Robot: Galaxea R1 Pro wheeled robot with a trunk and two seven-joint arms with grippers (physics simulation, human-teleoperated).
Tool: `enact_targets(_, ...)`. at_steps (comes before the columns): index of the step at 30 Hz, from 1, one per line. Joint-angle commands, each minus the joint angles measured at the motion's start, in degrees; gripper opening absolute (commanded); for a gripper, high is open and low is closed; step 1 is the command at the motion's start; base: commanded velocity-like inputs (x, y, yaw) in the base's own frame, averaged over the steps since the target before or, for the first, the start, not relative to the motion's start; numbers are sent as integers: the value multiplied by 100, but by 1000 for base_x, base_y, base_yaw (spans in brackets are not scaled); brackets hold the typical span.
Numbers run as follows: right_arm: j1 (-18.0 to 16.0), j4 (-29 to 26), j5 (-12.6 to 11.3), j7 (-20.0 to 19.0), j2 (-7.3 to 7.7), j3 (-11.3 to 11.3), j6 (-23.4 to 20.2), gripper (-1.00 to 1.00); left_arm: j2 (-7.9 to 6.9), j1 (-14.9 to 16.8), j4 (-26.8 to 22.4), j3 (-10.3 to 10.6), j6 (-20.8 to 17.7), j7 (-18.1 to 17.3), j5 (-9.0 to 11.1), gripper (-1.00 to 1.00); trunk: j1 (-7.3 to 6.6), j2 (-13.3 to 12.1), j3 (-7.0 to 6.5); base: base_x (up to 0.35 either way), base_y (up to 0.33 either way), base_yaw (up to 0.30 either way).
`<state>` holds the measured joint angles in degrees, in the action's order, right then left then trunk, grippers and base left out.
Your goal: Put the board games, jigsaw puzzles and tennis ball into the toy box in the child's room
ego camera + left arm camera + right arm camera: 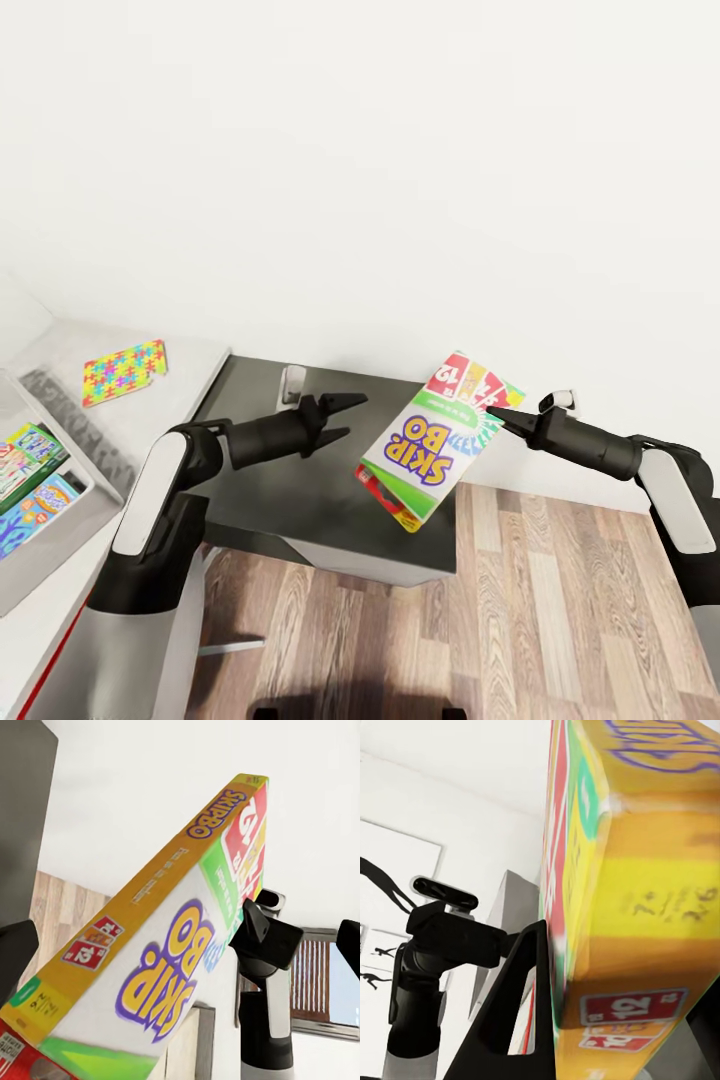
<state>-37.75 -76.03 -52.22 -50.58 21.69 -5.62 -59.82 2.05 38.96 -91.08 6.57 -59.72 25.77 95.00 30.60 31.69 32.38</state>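
Claw work comes first: the right claw (497, 414) is pinching the SKIP-BO box (440, 440) by one edge, holding it tilted in mid-air above the dark grey cabinet (300, 480) and the wood floor (560, 600), presumably so it can be carried over to the toy box (25, 585) at the head view's left edge; the left claw (345, 415) is hanging with its fingers spread and nothing between them, just beside the box but apart from it, probably ready to steady it. On the pale surface (190, 360) one jigsaw puzzle (124, 371) is lying flat, not yet in the bin, while colourful printed boxes (30, 485) are already sitting inside it. The head view is giving the whole layout; the left wrist view is showing the box's yellow side edge (150, 885) and a slatted window (319, 982) beyond the right arm; the right wrist view is showing a black finger (521, 1020) pressed against the box's face, and a silhouette wall picture (382, 885) behind the left claw (442, 930)
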Motion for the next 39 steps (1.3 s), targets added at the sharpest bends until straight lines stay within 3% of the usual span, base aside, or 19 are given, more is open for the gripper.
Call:
enact_targets(1, -6, 1, 20, -38, 3, 0, -18, -100, 3, 6, -2, -1, -11, 60, 53, 100, -20, -35, -12, 0, 0, 0)
enact_targets(8, -14, 1, 13, -39, 43, 55, -18, -100, 13, 18, 15, 130, -11, 60, 53, 100, -174, -316, -138, 0, 0, 0)
enact_targets(12, -31, 1, 8, -40, 163, 209, -18, -100, 23, 48, 51, 208, -9, 60, 49, 100, -262, -476, -210, 0, 0, 0)
enact_targets(15, -54, 1, 2, -42, 333, 480, -18, -100, 35, 78, 82, 251, -7, 60, 47, 100, -328, -597, -264, 0, 0, 0)
enact_targets(22, -76, -5, -8, -118, 633, 761, -18, -100, 44, 103, 155, 281, -5, 60, 45, 100, -482, -877, -389, 0, 0, 0)
enact_targets(31, -77, -7, -7, -427, 751, 823, -18, -100, 32, 115, 180, 298, -6, 60, 45, 100, -482, -877, -389, 0, 0, 0)
enact_targets(39, -74, -8, -8, -556, 839, 843, -18, -100, -99, 124, 236, 321, -11, 56, 45, 100, -482, -877, -389, 0, 0, 0)
